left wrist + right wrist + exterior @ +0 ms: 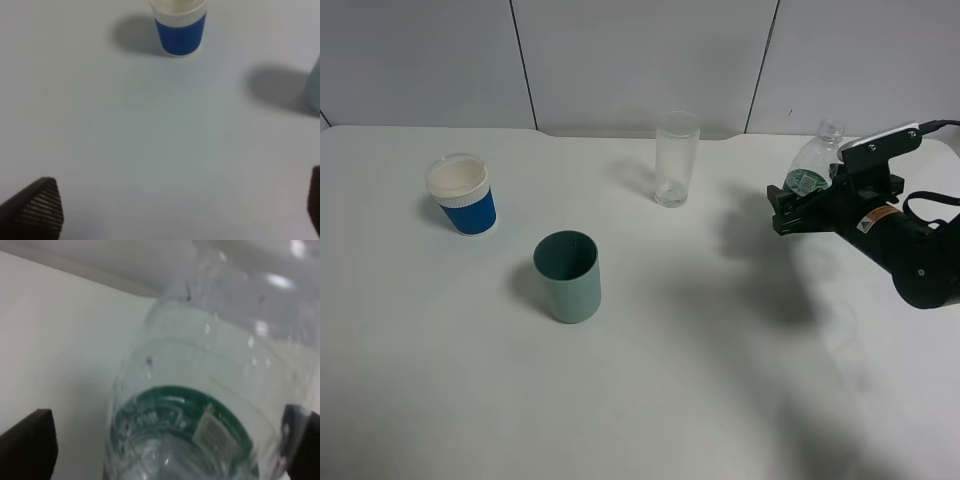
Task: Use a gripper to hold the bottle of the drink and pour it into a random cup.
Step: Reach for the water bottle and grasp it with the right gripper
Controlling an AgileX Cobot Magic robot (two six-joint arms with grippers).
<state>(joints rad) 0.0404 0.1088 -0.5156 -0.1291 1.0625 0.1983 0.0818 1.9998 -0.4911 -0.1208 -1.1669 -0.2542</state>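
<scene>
White table point(700, 390), bottle point(815, 158) inside right claw point(788, 209)

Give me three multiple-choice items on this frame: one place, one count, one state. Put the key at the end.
1. Which cup stands nearest the water bottle?
A. blue-and-white paper cup
B. teal cup
C. clear glass

2. How many cups are on the table?
A. two
B. three
C. four

3. How is the right gripper?
A. shut and empty
B. open, with the water bottle between its fingers
C. shut on the teal cup

Key:
1 C: in the high view the clear glass is the next thing over from the water bottle, and the other two cups are farther off.
2 B: the blue-and-white paper cup, the teal cup and the clear glass.
3 B: the right wrist view shows bare table between one finger and the water bottle.
</scene>
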